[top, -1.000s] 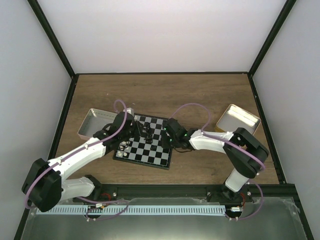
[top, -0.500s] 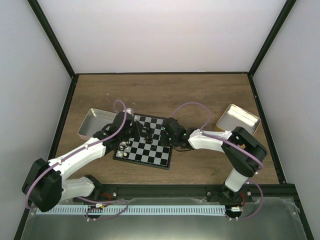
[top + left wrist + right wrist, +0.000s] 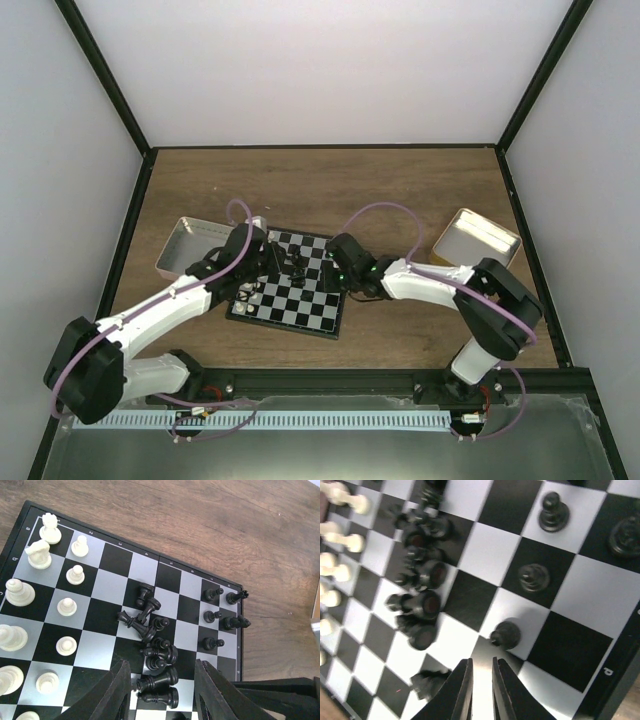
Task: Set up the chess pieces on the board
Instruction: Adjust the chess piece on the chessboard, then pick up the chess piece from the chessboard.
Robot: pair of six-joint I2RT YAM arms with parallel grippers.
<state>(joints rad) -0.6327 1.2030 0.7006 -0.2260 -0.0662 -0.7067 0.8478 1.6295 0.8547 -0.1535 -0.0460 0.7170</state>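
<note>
Since the earlier frame the right arm (image 3: pixel 430 285) has edged slightly further over the board (image 3: pixel 300 308), while the left arm (image 3: pixel 170 300) has stayed put. That board lies on the table (image 3: pixel 330 190) toward its near edge, a little left of the middle. The right gripper (image 3: pixel 481 661), pressed almost together and holding nothing, hangs over a light square beside an upright black pawn (image 3: pixel 506 634). The left gripper (image 3: pixel 161 664) is spread above a heap of toppled black pieces (image 3: pixel 150 630) mid-board. White pieces (image 3: pixel 67 607) stand on the board's side facing the table's left edge.
</note>
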